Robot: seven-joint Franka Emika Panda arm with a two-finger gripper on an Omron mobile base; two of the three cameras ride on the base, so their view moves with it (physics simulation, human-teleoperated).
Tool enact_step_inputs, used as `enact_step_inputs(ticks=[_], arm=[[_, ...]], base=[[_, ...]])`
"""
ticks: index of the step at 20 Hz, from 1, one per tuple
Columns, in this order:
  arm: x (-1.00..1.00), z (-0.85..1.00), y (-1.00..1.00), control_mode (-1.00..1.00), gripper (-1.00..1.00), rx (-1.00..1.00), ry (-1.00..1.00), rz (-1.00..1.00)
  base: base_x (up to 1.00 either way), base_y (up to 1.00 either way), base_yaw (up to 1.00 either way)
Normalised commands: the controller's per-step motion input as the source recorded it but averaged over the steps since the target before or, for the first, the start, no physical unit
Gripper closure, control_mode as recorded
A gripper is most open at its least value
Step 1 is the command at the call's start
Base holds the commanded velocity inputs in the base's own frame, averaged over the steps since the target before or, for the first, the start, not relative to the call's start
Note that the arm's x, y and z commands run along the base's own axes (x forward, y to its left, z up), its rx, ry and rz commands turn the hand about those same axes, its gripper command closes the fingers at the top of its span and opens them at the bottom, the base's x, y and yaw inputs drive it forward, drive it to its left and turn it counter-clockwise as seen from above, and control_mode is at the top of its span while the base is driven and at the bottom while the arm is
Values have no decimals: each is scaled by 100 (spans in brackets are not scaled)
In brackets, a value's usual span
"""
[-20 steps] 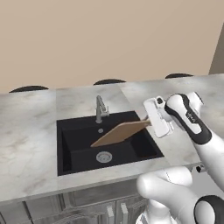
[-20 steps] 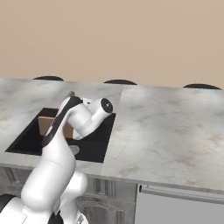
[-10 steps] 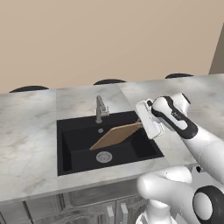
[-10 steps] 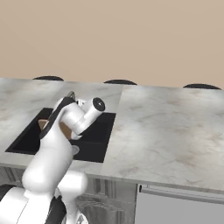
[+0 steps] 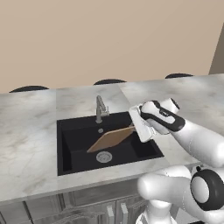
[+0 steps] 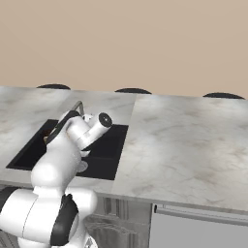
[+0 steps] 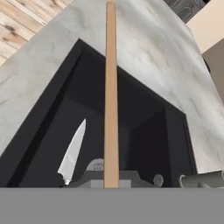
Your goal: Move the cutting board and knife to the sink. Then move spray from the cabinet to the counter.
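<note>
While claw (image 5: 134, 127) grips cutting board (image 5: 111, 138), knife (image 7: 72, 155) handle cut off

The cutting board (image 5: 111, 138) is matt light-brown wood. The sink (image 5: 72, 148) is matt black. The counter (image 5: 26, 144) is smooth marbled stone. The knife (image 7: 73, 153) blade is glossy metal.

Cutting board (image 5: 112, 138): light brown wood, plain, no visible grain; pale tan along its edge in the hand view. Sink (image 5: 74, 131): matte black basin, grey round drain. Faucet (image 5: 101, 109): dull grey metal. Counter (image 5: 26, 127): grey-white marbled stone with faint darker veining. Knife (image 7: 72, 154): silver blade, black handle. Wall (image 5: 96, 39): flat beige. Floor (image 7: 30, 17) in the hand view: light wood planks. Base cabinets (image 6: 193, 227): grey.
</note>
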Motion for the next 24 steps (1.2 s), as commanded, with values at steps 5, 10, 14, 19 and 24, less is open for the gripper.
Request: enact_step_inputs(ticks=[5,10,14,19,24], arm=[[14,-41,1,-100,100,-6,5,0],[13,-37,0,-100,100,-11,9,0],[7,-6,0,-100,100,0,0,0],[-10,0,-8,-100,100,4,-16,0],[-7,1,-4,-100,100,5,-17,0]], base=[[0,0,0],[0,0,0],[0,0,0],[0,0,0],[0,0,0]])
